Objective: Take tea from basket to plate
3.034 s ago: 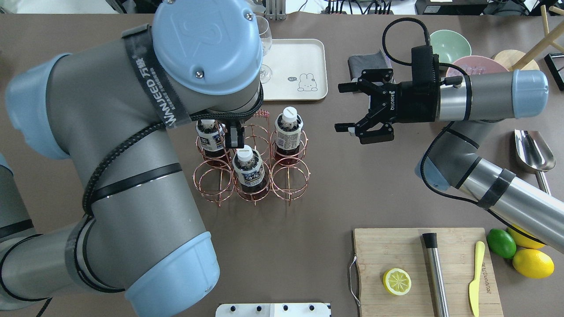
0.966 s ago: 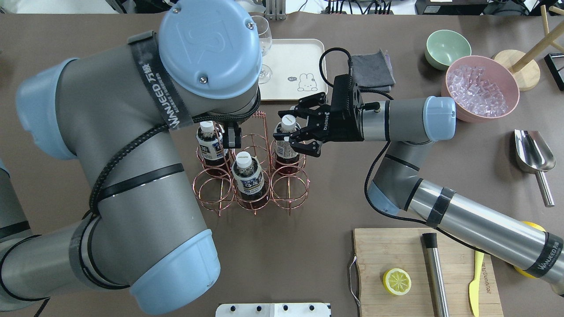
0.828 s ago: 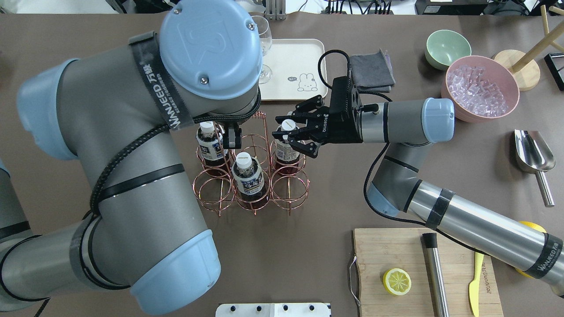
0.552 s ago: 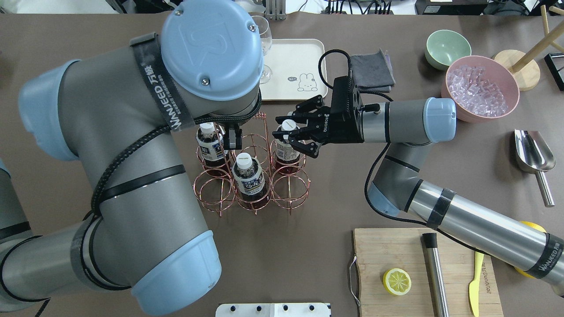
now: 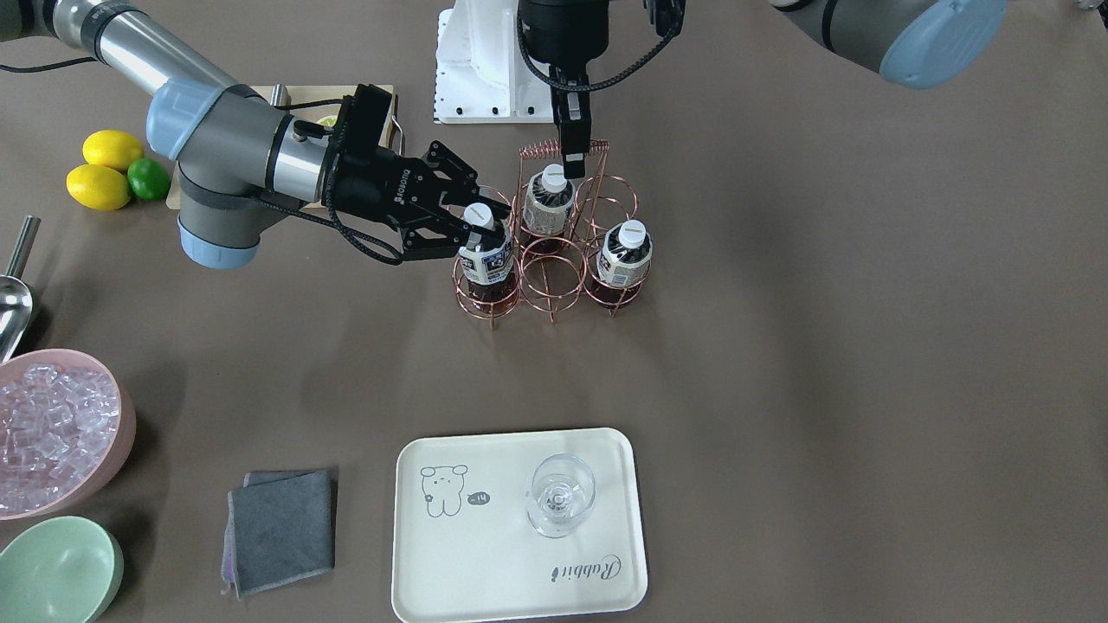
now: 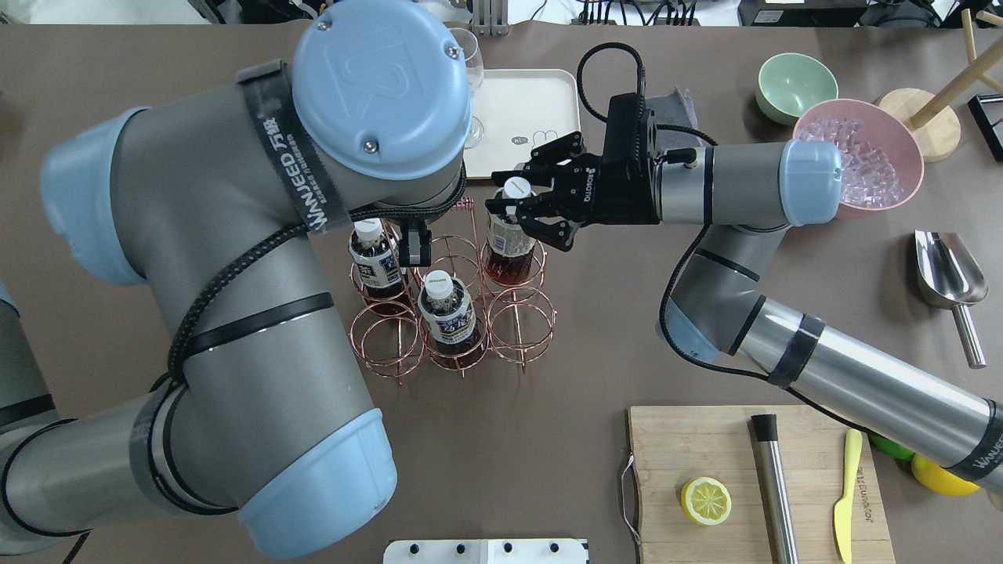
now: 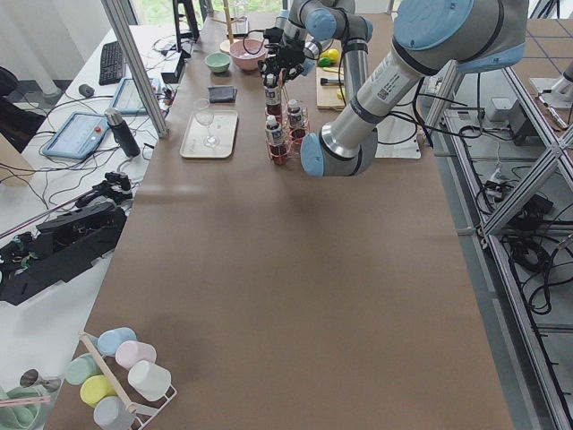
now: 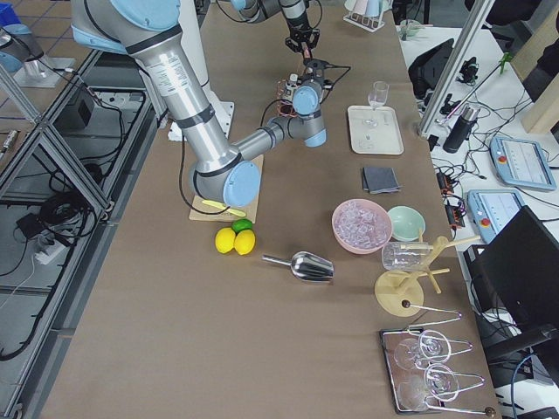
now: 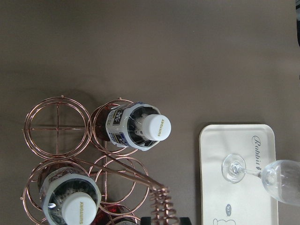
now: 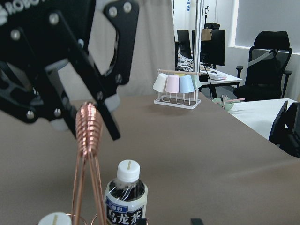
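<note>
The copper wire basket (image 6: 351, 341) stands mid-table with three tea bottles. My right gripper (image 6: 501, 192) is shut on the neck of the tea bottle (image 6: 511, 235) nearest the plate; it also shows in the front view (image 5: 474, 227). That bottle (image 5: 485, 264) is tilted, its dark base still inside its ring cell. My left gripper (image 5: 573, 160) is shut on the basket's coil-wrapped handle (image 5: 554, 151). The other two bottles (image 6: 376, 258) (image 6: 447, 313) stand in their cells. The cream plate (image 5: 519, 554) lies beyond the basket with a stemmed glass (image 5: 561, 495) on it.
A grey cloth (image 5: 281, 528), a pink bowl of ice (image 6: 862, 157) and a green bowl (image 6: 791, 82) sit right of the plate. A cutting board (image 6: 705, 446) with a lemon half, muddler and knife lies at the front right. A metal scoop (image 6: 948, 270) lies at the right.
My right arm came in from the right, closed on the bottle nearest the plate, then moved it up and toward the plate. My left gripper stayed on the handle.
</note>
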Controlling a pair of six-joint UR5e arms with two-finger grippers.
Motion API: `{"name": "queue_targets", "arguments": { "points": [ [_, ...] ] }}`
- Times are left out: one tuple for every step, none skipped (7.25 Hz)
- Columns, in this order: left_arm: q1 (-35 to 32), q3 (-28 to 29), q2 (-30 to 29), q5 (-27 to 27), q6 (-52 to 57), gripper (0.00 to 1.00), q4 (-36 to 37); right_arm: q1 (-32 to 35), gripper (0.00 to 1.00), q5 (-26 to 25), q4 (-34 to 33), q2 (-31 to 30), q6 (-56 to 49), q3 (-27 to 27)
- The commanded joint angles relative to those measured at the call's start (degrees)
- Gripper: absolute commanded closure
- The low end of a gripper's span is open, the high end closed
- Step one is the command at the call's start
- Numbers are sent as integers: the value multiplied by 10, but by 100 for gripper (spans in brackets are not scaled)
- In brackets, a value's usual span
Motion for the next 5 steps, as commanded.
{"name": "queue_targets", "arguments": {
  "points": [
    [2, 1, -2, 0, 0, 100, 0, 56, 100, 24, -65, 8, 40, 69],
    [2, 1, -2, 0, 0, 100, 0, 82, 100, 41, -105, 12, 51, 101],
    [3, 1, -3, 0, 0, 100, 0, 109, 100, 56, -120, 29, 63, 104],
    [1, -3, -5, 1, 1, 100, 2, 128, 100, 52, -124, 37, 64, 99],
    [-18, -23, -1, 0, 8, 100, 8, 150, 100, 32, -133, 38, 61, 80]
  ]
}}
